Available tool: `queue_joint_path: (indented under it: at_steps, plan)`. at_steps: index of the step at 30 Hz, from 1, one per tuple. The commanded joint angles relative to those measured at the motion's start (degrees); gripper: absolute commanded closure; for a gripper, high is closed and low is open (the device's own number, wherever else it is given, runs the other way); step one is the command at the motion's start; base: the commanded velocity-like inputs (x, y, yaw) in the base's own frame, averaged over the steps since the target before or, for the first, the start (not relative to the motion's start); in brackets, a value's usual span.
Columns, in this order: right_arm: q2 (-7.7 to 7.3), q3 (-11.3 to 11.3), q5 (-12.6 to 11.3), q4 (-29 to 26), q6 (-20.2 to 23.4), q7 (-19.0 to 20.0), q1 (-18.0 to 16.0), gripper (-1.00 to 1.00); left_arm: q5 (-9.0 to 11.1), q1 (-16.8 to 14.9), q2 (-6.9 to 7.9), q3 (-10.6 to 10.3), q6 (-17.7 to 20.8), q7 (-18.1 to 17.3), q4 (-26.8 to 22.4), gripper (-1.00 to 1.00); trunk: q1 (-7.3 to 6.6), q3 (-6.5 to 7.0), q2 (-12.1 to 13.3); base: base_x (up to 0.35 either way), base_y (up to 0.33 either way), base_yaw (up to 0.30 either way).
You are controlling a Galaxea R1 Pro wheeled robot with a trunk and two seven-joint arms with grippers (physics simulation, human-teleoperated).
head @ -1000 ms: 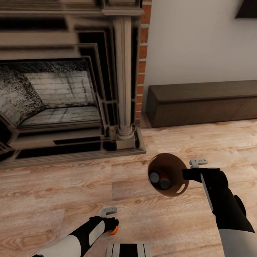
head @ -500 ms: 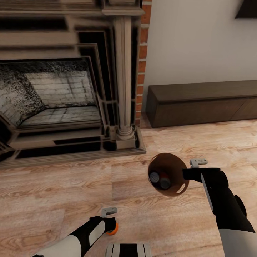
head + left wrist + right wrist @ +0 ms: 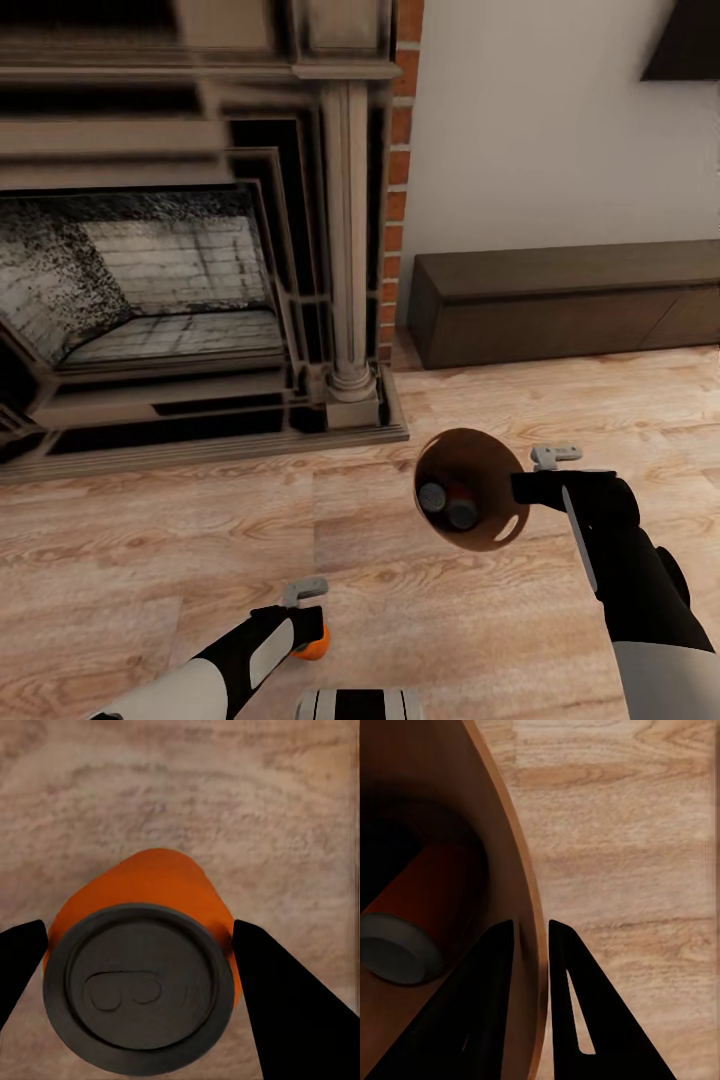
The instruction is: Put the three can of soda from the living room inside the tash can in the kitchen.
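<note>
Ahead of me stand the brick fireplace (image 3: 190, 290) and a low dark cabinet (image 3: 560, 300). My right hand (image 3: 518, 489) pinches the trash can (image 3: 490, 535) rim, two cans (image 3: 447, 503) inside; my left hand (image 3: 312, 630) grips a third soda can (image 3: 142, 975) above wood floor (image 3: 150, 540).

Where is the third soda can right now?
The third soda can sits between the left gripper fingers, low on the left of the head view above the wood floor, apart from the bin on the right.
</note>
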Motion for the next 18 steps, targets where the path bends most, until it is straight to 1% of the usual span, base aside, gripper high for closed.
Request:
queue_joint_path:
  at_steps: [1,14,18]
  plan:
    - [0.01,0.0,-1.1,0.0,0.1,0.3,0.0,1.0,0.0,0.0,0.01,0.0,0.0,0.0,0.0,1.0,-0.03,0.23,0.0,0.0,0.0,0.0]
    - [-0.09,-0.1,-1.0,1.0,0.1,0.3,0.0,1.0,0.1,0.0,0.12,-1.0,-0.1,-0.2,-0.7,1.0,-0.36,3.11,0.2,0.0,0.0,0.0]
    - [-0.18,-0.3,-1.0,4.8,0.1,0.3,0.0,1.0,0.2,0.0,0.12,-1.0,0.2,-0.4,-1.4,1.0,-0.47,4.0,0.2,0.0,0.0,0.0]
